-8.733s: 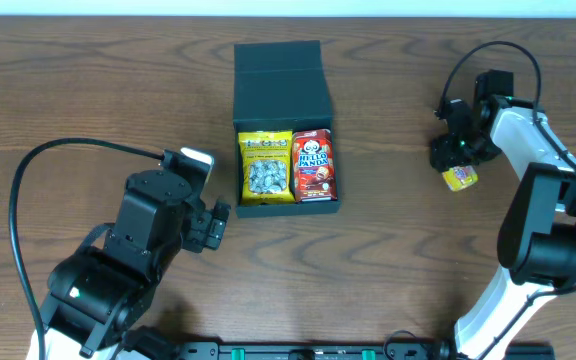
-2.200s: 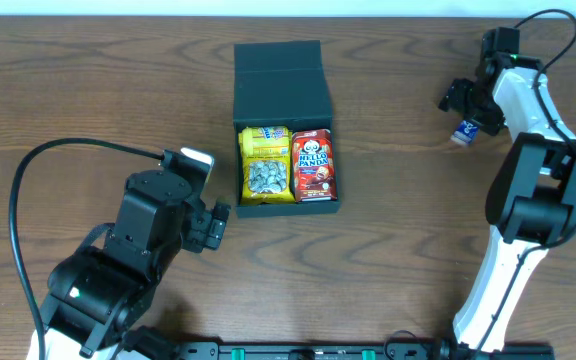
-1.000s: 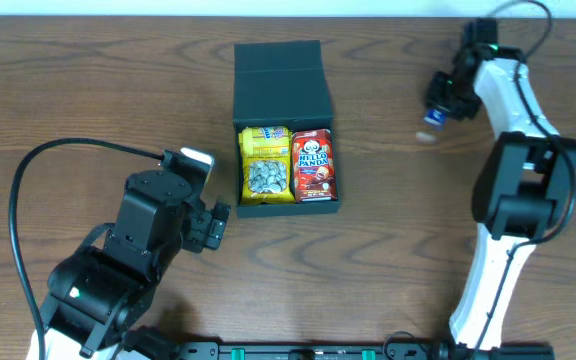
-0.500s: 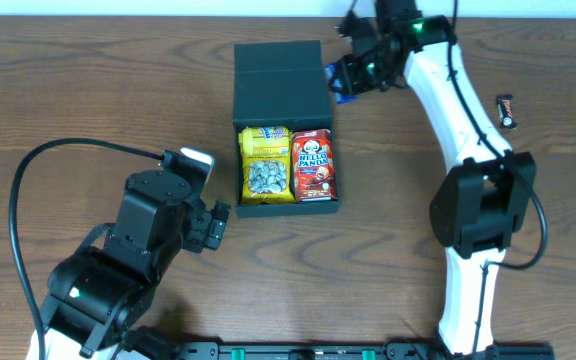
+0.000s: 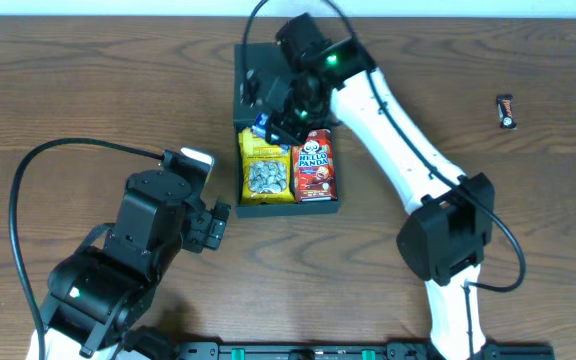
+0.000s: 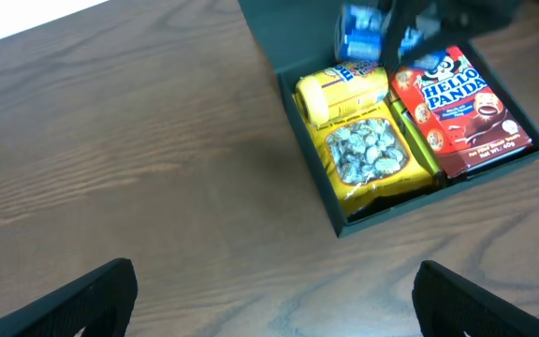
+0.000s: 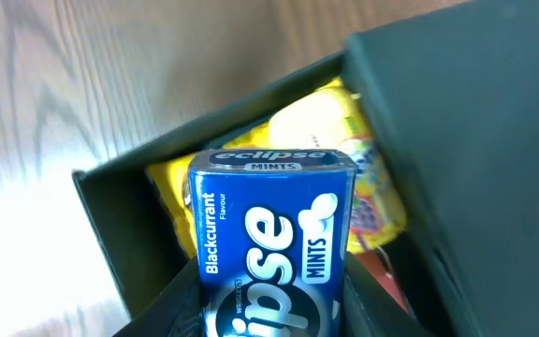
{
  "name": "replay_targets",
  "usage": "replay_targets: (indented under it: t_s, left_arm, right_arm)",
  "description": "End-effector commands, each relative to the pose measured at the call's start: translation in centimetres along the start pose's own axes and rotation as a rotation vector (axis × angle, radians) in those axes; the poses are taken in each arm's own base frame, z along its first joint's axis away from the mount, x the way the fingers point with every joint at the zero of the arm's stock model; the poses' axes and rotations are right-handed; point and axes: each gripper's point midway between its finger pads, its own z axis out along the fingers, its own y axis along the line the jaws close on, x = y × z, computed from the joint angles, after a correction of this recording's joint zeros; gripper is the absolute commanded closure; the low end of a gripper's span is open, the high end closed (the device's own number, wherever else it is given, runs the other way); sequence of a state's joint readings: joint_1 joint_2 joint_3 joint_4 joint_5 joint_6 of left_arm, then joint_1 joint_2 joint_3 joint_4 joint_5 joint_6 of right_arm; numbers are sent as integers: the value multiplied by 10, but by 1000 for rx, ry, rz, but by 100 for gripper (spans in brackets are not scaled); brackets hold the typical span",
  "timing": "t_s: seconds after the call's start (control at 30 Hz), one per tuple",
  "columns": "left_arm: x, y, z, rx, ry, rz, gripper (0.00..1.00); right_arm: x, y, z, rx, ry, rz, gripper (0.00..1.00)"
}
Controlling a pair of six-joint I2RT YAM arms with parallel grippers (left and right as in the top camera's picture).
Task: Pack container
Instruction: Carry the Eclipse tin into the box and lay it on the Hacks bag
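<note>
yellow packet, red packet fill the container; right gripper with mints box blocks 12 o'clock; 9 o'clock open.

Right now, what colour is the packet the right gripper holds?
Blue mints tin with white lettering; clearest in the right wrist view.

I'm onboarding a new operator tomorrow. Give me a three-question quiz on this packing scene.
1. True or false: the right gripper holds a blue Eclipse mints pack above the container.
2. In the overhead view, which packet lies in the container to the right of the yellow packet? A) Hello Panda B) crisps C) gum
3. Fill in: the left gripper is ___.
Key: 1 true; 2 A; 3 open.
</note>
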State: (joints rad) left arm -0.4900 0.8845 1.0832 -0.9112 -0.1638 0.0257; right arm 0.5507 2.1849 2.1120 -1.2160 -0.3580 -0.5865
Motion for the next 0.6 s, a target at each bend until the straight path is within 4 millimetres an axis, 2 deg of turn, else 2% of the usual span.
replay_targets:
  t_s: [0.0,0.2,0.4,0.57]
  left_arm:
    - [-2,0,-2,1,-8,-8,5]
    - [-2,0,-2,1,-8,-8,5]
    - [-2,0,-2,1,-8,-8,5]
    - [-2,0,-2,1,-8,-8,5]
  right_arm:
    - [10,7,8,8,44,-137,99]
    - [26,4,37,0,59,-153,99]
    - [34,4,52,-10,62,-176,99]
    - [38,5,56,-14,67,-197,98]
